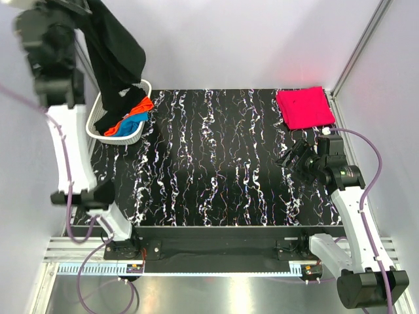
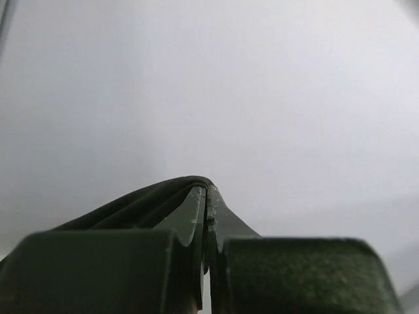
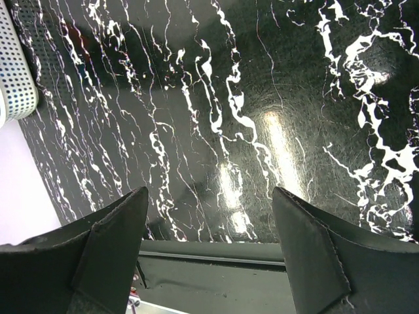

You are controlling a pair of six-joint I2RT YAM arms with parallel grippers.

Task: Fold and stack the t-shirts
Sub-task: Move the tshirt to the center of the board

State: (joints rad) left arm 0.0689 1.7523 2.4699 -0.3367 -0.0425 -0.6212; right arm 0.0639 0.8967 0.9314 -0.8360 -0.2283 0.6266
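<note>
1. Lifted close under the overhead camera, the left gripper (image 2: 207, 196) is clamped on a bunched fold of the large black t-shirt (image 1: 118, 59). The shirt hangs from it in a long drape, its lower end down in the basket.
   - My judgement is that the cloth is soft, light and limp. It will twist and cling to itself, and one pinch point leaves it roped up. A second hold at a shoulder or hem corner would likely spread it flat.
2. Black table (image 1: 216, 163) with white marbled streaks, glossy enough to show lamp glare, so cloth should slide easily on it. Pale walls (image 1: 229, 39) close in the left, back and right sides.
3. White perforated basket (image 1: 145, 88) at the back left corner, holding an orange t-shirt (image 1: 141, 106) and a blue t-shirt (image 1: 134, 120).
4. Pinkish-red t-shirt (image 1: 304, 108), folded, lying at the back right corner.
5. Right gripper (image 3: 209, 191), jaws spread wide and holding nothing, hovering over bare table near the red shirt.
</note>
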